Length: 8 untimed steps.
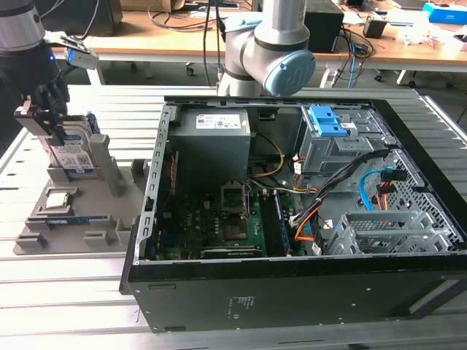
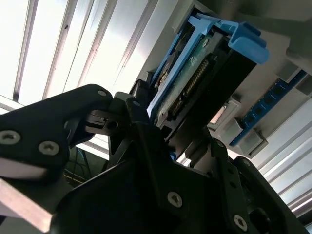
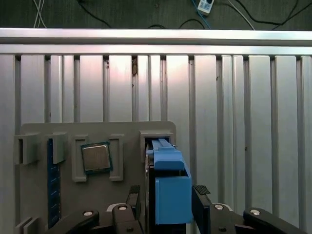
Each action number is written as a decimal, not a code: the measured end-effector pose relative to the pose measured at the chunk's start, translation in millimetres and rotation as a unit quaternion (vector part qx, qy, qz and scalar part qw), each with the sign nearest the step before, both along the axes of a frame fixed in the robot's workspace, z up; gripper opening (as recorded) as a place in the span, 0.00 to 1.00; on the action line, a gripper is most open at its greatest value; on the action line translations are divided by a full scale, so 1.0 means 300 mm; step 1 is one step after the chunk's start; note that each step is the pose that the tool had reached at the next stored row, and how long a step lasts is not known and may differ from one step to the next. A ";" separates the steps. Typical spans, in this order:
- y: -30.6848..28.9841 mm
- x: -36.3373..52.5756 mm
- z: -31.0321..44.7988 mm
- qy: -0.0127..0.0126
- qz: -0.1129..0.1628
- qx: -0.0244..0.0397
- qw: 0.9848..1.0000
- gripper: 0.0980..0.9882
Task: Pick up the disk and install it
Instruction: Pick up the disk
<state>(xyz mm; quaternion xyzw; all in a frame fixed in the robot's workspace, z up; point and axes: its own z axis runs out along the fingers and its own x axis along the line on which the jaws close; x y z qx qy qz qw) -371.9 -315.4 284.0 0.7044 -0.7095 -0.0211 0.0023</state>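
Exterior view: the disk [image 1: 73,154] stands on edge in a slot of the grey holder tray [image 1: 109,219], and the tray sits just beside the open computer case [image 1: 292,295]. The first wrist view adds the processor chip [image 3: 95,157] lying flat in the tray pocket next to that slot. The second wrist view adds the disk's connector edge. The arm [image 1: 25,44] hangs wrist-down over the tray. The gripper [image 1: 45,127] pinches the disk's two faces.

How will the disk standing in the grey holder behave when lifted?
Likely rigid: the disk is a flat metal slab with blue rails. Standing on edge in the holder, it would probably tip without support. Smooth sides may slip.
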 end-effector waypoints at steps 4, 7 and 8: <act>0.000 0.000 -0.003 0.000 0.000 -0.001 1.000 0.50; 0.000 0.000 -0.003 0.000 0.000 -0.002 1.000 0.50; 0.000 0.000 -0.003 0.000 0.000 -0.002 1.000 0.48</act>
